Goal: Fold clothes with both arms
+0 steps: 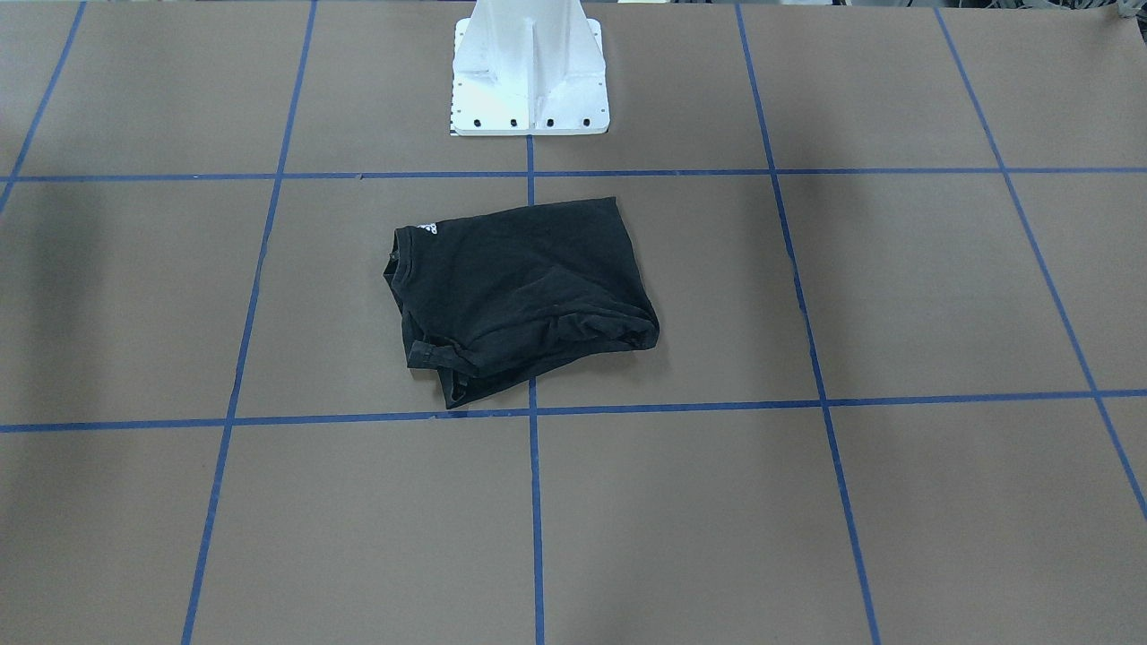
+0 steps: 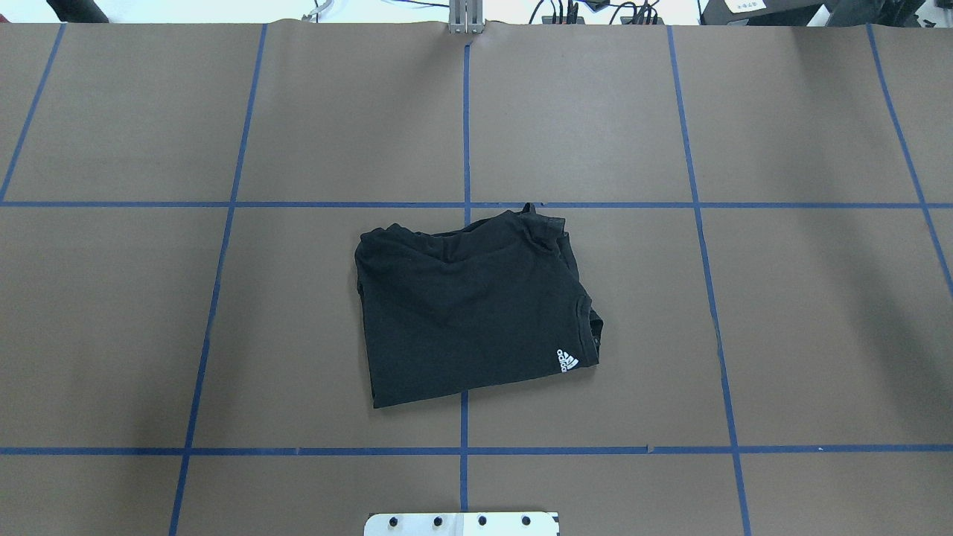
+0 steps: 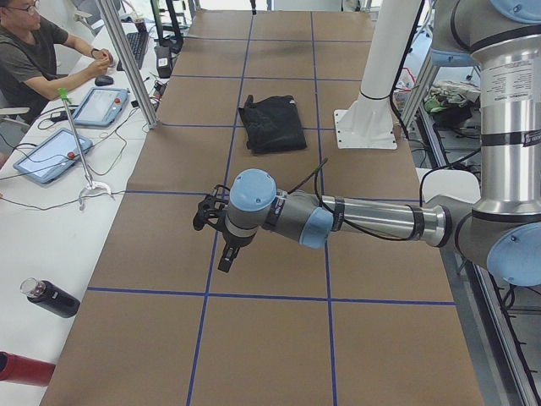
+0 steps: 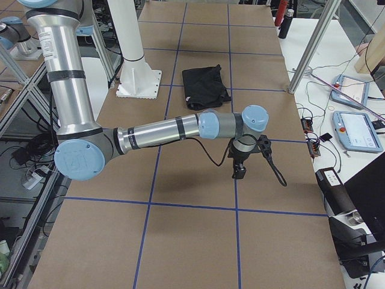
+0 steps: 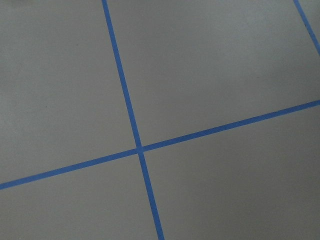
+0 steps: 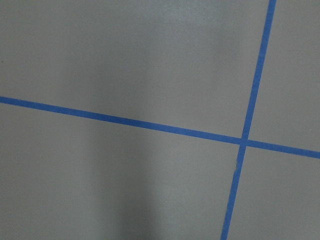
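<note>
Out at the robot's left end, one left arm (image 3: 372,220) reaches low over the brown table (image 2: 149,298), well apart from the cloth. Its left gripper (image 3: 226,258) points down above the paper; whether the fingers are apart or together, I cannot tell from this angle. Its wrist camera sees just one crossing of blue tape lines (image 5: 139,148).

In the middle lies a single black T-shirt (image 2: 469,305), folded into a rough rectangle and resting flat across the centre tape line, just in front of the one white pedestal (image 1: 529,72). Neither arm touches it. Its collar faces the robot's right, with one small white logo (image 2: 567,361) at that near corner, and the far edge is bunched.

At the right end, the one right arm (image 4: 156,131) stretches out the same way, its right gripper (image 4: 239,174) hanging over bare paper, its finger state likewise not readable.
</note>
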Available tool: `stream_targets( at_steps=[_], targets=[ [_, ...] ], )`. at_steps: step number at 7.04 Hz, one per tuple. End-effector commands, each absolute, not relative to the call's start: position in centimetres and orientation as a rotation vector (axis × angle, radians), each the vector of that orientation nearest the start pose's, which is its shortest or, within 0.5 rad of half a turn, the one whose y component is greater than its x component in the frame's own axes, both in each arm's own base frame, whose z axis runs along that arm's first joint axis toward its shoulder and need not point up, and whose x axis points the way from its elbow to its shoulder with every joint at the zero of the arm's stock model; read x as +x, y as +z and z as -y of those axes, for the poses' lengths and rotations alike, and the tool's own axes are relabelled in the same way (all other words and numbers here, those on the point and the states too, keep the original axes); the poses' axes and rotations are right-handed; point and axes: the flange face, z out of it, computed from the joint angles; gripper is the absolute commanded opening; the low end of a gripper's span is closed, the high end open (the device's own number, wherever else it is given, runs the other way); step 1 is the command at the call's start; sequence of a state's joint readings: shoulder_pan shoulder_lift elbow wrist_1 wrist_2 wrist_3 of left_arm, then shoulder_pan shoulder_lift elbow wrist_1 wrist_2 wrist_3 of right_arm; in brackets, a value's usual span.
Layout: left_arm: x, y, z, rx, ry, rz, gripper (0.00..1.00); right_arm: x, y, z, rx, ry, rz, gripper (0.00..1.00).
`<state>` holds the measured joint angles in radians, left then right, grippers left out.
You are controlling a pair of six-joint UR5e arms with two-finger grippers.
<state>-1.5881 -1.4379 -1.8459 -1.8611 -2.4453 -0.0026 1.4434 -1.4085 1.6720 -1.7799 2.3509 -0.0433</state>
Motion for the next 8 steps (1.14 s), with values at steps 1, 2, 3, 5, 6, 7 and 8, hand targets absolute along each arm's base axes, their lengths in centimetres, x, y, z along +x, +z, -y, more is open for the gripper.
stream_targets(
  at_steps=[1, 2, 3, 5, 6, 7, 8],
  targets=[
    [-6.4, 54.8, 43.5, 0.403, 0.169, -0.868, 1.0, -0.4, 54.6, 52.6, 0.025, -0.188, 0.791, 1.0],
    [-6.4, 55.1, 43.3, 0.398, 0.168, -0.866, 1.0, -0.3, 53.7, 52.3, 0.044, -0.197, 0.786, 1.0],
    [-6.7, 55.7, 43.5, 0.397, 0.158, -0.81, 1.0, -0.3, 52.4, 52.0, 0.07, -0.207, 0.78, 1.0],
    [-6.8, 55.2, 44.2, 0.406, 0.151, -0.796, 1.0, -1.0, 51.5, 52.3, 0.083, -0.233, 0.796, 1.0],
    [-6.8, 55.0, 44.1, 0.41, 0.156, -0.801, 1.0, -1.0, 51.9, 52.3, 0.077, -0.23, 0.801, 1.0],
    [-6.8, 54.9, 44.0, 0.414, 0.16, -0.803, 1.0, -0.9, 51.8, 51.8, 0.079, -0.232, 0.799, 1.0],
    [-6.7, 55.1, 43.8, 0.409, 0.157, -0.804, 1.0, -0.8, 52.1, 50.8, 0.076, -0.231, 0.799, 1.0]
  ],
)
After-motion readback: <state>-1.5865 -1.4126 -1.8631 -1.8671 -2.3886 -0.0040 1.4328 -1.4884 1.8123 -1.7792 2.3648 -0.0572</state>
